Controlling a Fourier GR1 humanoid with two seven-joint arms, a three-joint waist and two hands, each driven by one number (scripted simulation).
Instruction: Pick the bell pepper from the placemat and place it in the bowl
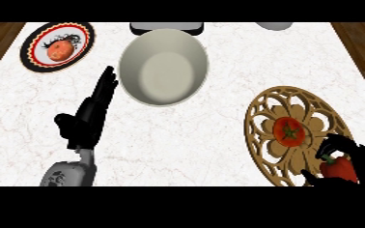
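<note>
Red bell pepper (340, 168) at the lower right of the head view, low over the near edge of the round tan openwork placemat (265, 107), partly hidden by the black right hand (345, 147). Fingers of that hand curled over the pepper's top and far side, thumb dark below at its near left, so clamped on the pepper, with only a red patch and a bit of green stem showing between the digits. Whether lifted clear of the mat or touching it: cannot tell. On the same placemat, just left of and beyond the pepper, a tomato (289, 131) with a green star-shaped top, apart from the fingers. Large pale bowl (164, 66) near the middle of the white marble counter (200, 140), well apart from the pepper, up and to the left. Left hand (91, 112) open beside the bowl's left rim, fingers straight and together, pointing away toward the far side, grey forearm entering from the lower edge; holding nothing, fingertips near the bowl's rim. At the far left corner, a round plate (30, 53) with a dark patterned rim, bearing an orange-red fruit (60, 50). Beyond the bowl, a dark grey object (166, 27) and, further right, a pale rounded one (274, 25), both cut off at the top.
</note>
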